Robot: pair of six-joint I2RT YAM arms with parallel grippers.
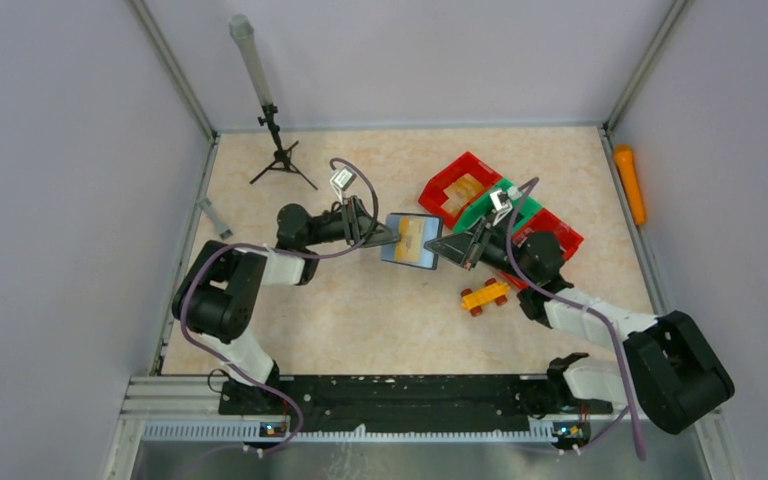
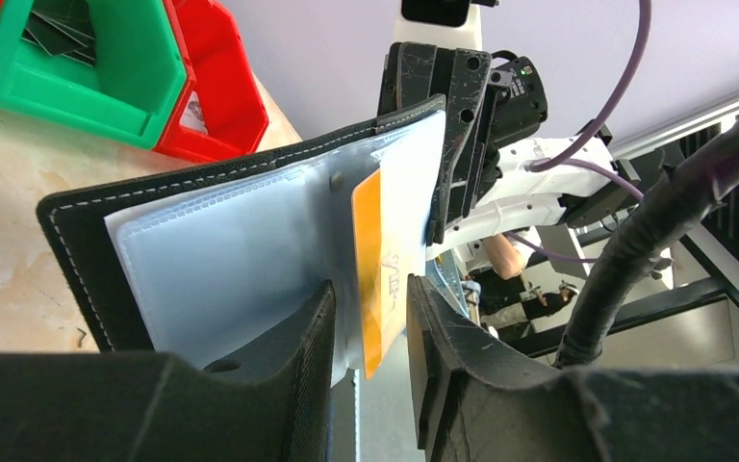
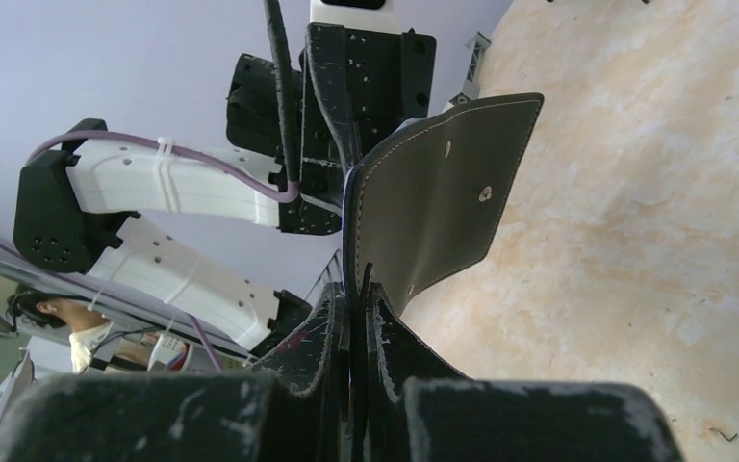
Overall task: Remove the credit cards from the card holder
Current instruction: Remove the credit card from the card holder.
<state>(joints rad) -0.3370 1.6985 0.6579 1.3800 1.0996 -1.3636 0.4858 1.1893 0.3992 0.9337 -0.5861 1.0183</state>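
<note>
The right claw [image 3: 353,294] pinches the card holder [image 3: 433,192]; left claw [image 2: 370,298] seemingly parted around orange card [image 2: 377,241].

Marks on the orange card [image 2: 382,260] are unreadable.

Your left arm [image 1: 260,265] folds at the elbow and stretches level toward the card holder [image 1: 410,240], coming in from the holder's left side. Your left hand [image 1: 384,238] sits at the holder's left edge with its two fingers [image 2: 298,337] parted, and a clear gap shows between them. Your right arm [image 1: 590,315] bends low and reaches in from the holder's right side. Your right hand [image 1: 442,246] is pinched tight on the holder's right edge, fingers pressed together around it. The two hands face each other across the holder.
</note>
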